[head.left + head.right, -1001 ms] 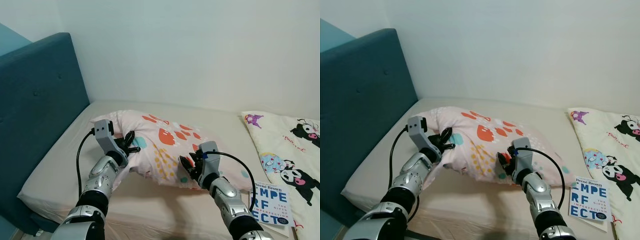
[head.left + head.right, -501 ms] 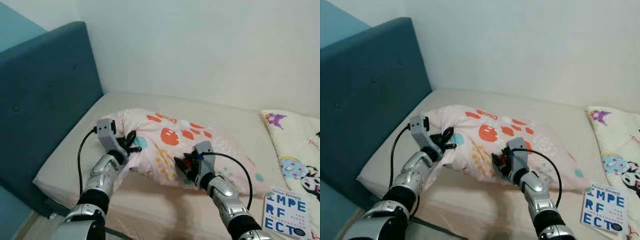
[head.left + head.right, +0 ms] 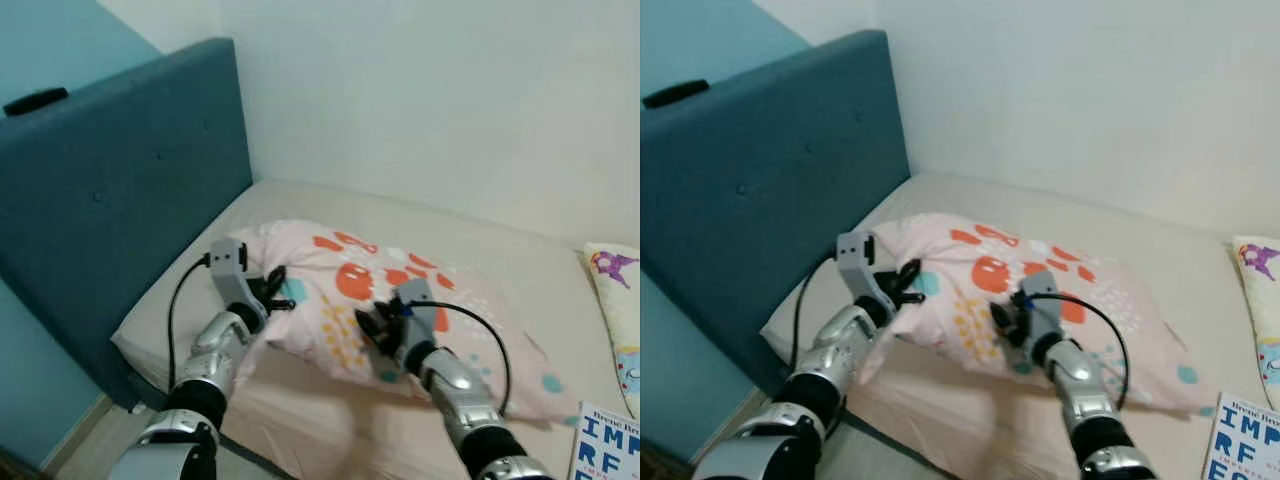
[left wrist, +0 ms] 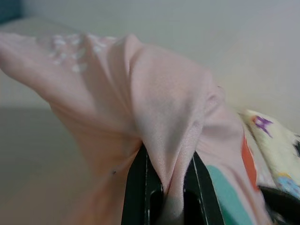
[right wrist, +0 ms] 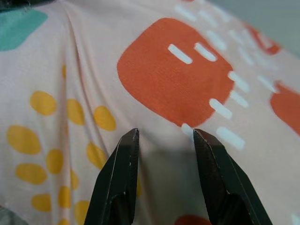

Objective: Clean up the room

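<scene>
Pink cotton printed with orange blobs, yellow dots and teal patches covers the pillow, which lies on the beige mattress near the head of the bed, its left end close to the dark teal padded headboard. The left gripper has that left end of the pillow: in the left wrist view a fold of the pink fabric is pinched between the two black fingers, which are nearly closed on it and pull the cloth up into a ridge. The right gripper sits at the pillow's near edge toward the middle; in the right wrist view its fingers stand parted with the tips against the printed cloth just below a large orange patch, and nothing is caught between them. A blue and white book lies on the mattress off to the robot's right, close beside the pillow's right end, and beyond it shows the edge of a cream cartoon-print blanket. A plain pale wall rises behind the bed.
</scene>
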`<state>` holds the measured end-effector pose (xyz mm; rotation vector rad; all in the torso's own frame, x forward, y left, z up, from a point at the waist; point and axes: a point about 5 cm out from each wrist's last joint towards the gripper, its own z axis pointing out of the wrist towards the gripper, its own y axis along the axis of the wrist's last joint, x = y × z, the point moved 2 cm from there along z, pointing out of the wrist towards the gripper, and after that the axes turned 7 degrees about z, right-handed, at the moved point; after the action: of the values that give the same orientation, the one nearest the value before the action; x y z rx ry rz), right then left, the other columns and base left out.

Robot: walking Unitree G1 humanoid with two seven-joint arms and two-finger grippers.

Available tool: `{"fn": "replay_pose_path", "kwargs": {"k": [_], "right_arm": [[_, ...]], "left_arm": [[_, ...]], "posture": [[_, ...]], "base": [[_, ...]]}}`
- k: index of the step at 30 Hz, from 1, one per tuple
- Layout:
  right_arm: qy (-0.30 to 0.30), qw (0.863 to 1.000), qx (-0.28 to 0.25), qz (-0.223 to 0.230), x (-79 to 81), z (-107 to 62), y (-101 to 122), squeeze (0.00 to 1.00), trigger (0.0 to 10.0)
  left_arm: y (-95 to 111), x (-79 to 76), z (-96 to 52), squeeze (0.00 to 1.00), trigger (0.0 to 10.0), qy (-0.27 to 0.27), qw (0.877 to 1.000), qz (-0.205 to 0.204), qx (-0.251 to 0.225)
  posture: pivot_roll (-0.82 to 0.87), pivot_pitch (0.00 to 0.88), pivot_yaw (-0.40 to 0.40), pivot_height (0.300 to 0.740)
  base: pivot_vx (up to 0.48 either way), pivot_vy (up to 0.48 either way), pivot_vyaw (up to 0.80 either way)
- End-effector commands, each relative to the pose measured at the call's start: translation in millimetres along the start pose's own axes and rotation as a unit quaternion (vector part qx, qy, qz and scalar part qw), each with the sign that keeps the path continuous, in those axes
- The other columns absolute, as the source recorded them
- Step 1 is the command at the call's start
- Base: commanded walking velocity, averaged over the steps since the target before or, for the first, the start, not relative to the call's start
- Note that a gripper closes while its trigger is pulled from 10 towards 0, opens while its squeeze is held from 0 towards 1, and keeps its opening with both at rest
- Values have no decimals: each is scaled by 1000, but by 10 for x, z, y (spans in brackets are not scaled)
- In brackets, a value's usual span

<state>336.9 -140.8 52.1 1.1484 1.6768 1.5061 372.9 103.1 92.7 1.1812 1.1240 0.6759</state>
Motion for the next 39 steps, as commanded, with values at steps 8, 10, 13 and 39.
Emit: {"fn": "replay_pose_path", "kwargs": {"k": [8, 10, 13, 39], "right_arm": [[-24, 1000, 12, -5, -38, -8, -47, 0, 10000], [-27, 1000, 13, -4, -46, -11, -51, 0, 10000], [-32, 999, 11, 0, -92, -27, -34, 0, 10000], [-269, 937, 126, 185, -862, -893, 135, 0, 10000]], "left_arm": [[92, 13, 12, 0, 10000, 3, 1000, 23, -21], [59, -2, 9, 0, 10000, 1, 1000, 28, -15], [-54, -39, -6, 0, 10000, -4, 999, 37, 6], [-342, -250, -49, 0, 10000, -31, 997, 56, 47]], "posture": [[-59, 9, 3, 740], [-61, 10, 4, 740], [-64, 10, 5, 740], [-87, 30, -8, 740]], "base": [[0, 0, 800], [0, 0, 800], [0, 0, 800], [0, 0, 123]]}}
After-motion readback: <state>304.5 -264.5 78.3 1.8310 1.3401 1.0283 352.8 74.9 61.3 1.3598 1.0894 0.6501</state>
